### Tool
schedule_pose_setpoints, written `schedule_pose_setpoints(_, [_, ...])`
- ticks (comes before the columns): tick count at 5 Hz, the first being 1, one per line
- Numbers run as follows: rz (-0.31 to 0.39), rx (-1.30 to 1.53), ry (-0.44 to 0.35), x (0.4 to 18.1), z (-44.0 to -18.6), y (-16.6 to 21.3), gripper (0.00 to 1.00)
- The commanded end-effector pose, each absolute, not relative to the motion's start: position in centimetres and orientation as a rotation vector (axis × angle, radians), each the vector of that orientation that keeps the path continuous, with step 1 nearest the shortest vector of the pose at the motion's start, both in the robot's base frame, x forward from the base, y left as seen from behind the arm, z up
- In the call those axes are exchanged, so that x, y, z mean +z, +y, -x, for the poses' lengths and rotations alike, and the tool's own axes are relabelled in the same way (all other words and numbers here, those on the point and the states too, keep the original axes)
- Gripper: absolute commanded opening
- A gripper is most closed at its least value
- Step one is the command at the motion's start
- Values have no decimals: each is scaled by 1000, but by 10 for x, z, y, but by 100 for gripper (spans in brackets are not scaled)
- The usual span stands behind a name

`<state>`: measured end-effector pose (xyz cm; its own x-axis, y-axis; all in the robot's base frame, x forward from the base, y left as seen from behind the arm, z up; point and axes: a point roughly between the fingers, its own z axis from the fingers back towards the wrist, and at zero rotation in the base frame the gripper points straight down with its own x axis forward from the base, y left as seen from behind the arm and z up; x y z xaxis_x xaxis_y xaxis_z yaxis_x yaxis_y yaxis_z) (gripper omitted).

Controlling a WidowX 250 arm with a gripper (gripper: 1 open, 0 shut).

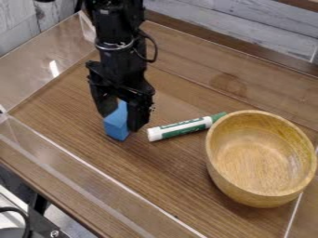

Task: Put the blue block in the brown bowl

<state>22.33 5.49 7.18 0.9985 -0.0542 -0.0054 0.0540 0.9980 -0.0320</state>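
The blue block [115, 123] stands on the wooden table, left of centre. My black gripper [118, 115] points straight down over it, open, with one finger on each side of the block and the tips close to the table. I cannot tell whether the fingers touch the block. The brown bowl [261, 156] sits at the right, well apart from the block, with nothing in it.
A white-and-green marker pen [187, 126] lies between the block and the bowl. Clear plastic walls [25, 139] edge the table at the left and front. A pale plank wall [248, 23] runs behind.
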Motion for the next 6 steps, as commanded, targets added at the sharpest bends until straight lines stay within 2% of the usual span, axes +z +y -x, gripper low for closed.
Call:
schedule_pose_setpoints(1, [31, -45, -27, 77, -227, 59, 100])
schedule_pose_setpoints(6, [36, -75, -62, 62, -237, 67, 100])
